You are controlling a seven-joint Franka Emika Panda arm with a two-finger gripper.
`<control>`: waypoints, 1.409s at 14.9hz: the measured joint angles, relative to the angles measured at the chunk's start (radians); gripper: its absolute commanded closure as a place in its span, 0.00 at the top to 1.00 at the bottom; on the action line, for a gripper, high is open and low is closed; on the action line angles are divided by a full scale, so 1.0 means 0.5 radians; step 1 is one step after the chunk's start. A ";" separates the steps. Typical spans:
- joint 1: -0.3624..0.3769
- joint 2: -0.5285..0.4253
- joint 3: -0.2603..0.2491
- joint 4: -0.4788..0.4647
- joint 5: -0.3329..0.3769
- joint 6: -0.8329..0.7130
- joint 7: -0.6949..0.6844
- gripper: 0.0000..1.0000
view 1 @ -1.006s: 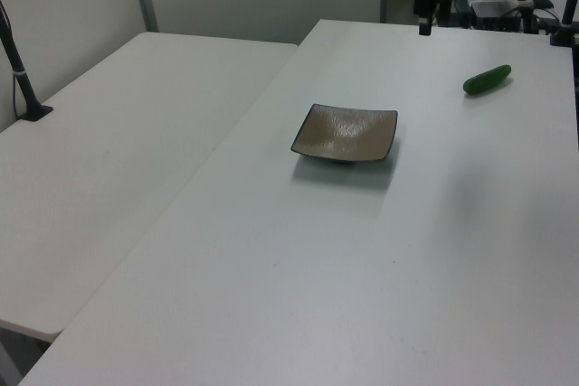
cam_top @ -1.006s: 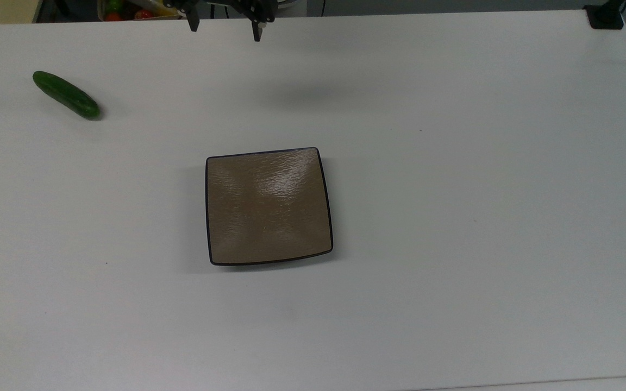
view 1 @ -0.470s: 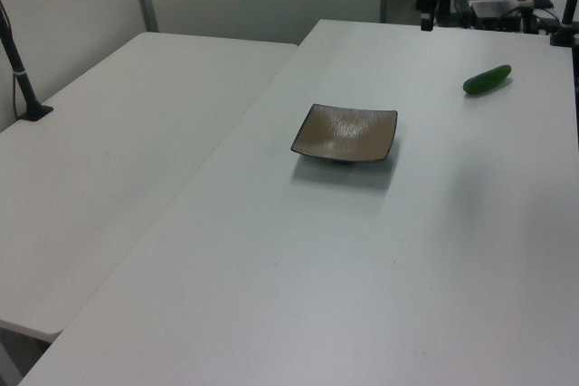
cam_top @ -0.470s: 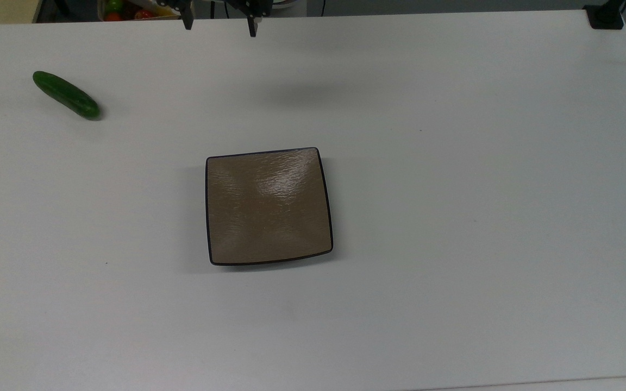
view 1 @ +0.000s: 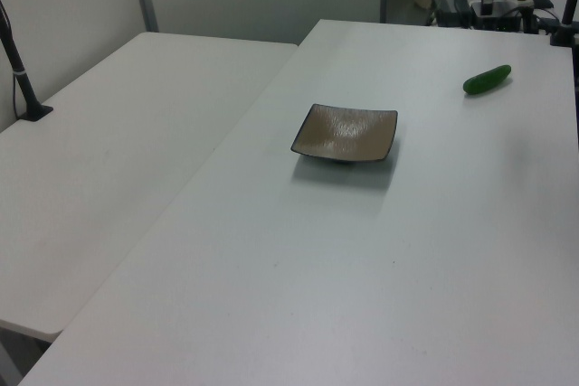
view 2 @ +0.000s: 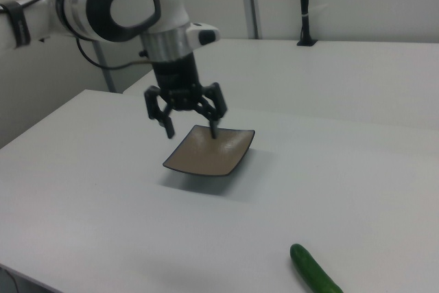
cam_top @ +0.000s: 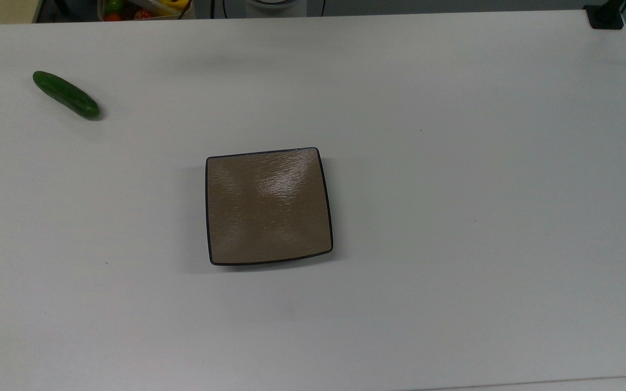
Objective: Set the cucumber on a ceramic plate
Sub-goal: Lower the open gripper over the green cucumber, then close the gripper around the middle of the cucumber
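My cucumber lies bare on the desk, well apart from the ceramic plate, off toward the top view's upper left. It looks glossy, firm and likely rolly, so I'd pinch mid-length across the width. The tool hangs spread wide and empty.

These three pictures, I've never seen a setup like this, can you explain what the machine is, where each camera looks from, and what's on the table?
The machine is a robot arm, seen in the right view. Its gripper, a two-finger claw, hangs open and empty above the table. The top view looks straight down on the table; the left and right views look across it from opposite sides. Two things lie on the table: a square brown plate near the middle, empty, and a dark green cucumber well apart from it, toward the top view's upper left. Nothing is held.
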 measured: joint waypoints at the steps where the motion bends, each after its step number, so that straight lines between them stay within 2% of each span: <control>1: -0.017 0.009 -0.018 -0.025 -0.068 0.054 -0.122 1.00; 5: -0.154 0.108 -0.032 -0.070 -0.280 0.173 -0.742 1.00; 8: -0.240 0.150 -0.033 -0.113 -0.358 0.247 -1.014 1.00; 10: -0.303 0.171 -0.035 -0.181 -0.375 0.397 -1.109 1.00; 14: -0.495 0.277 -0.040 -0.283 -0.500 0.630 -1.326 1.00; 16: -0.584 0.384 -0.042 -0.291 -0.540 0.771 -1.388 1.00; 18: -0.628 0.499 -0.042 -0.300 -0.651 0.906 -1.390 1.00; 19: -0.653 0.608 -0.042 -0.305 -0.719 0.997 -1.390 1.00; 21: -0.663 0.771 -0.040 -0.301 -0.764 1.077 -1.389 1.00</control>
